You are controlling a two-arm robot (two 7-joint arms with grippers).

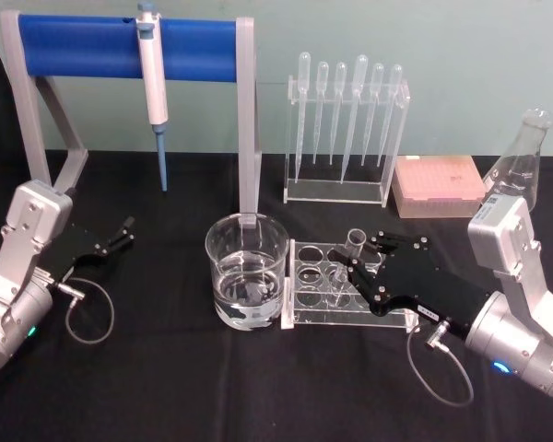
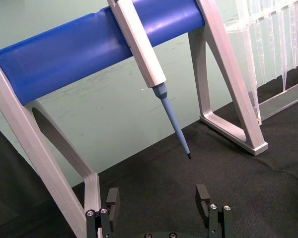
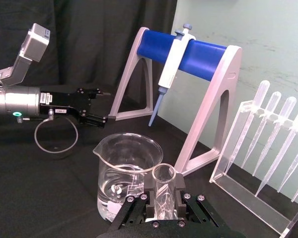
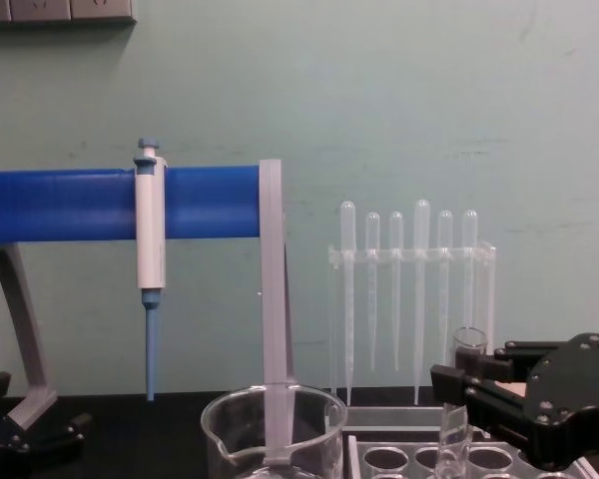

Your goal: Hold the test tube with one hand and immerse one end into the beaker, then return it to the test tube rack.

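We see the beaker, holding clear liquid, near the middle of the black counter, its right side just beside the left edge of the clear test tube rack; close behind the beaker's rim stands the grey leg of the blue stand, from whose bar a pipette hangs well to the left; behind the test tube rack we find a pipette rack, a pink tip box and a flask, all apart from it; the counter in front of the beaker and the test tube rack lies bare, as does the strip between the beaker and the left gripper. The test tube stands in the test tube rack, leaning slightly, its flared rim above the top plate and its lower part down among the holes; we cannot tell which hole. The right gripper reaches in from the lower right, its silver wrist low over the counter, and its two fingers are pressed against the test tube's upper half from either side, just under the rim. The left arm sits at the left edge, its gripper low over the counter and pointing towards the blue stand, fingers spread apart with nothing between them.
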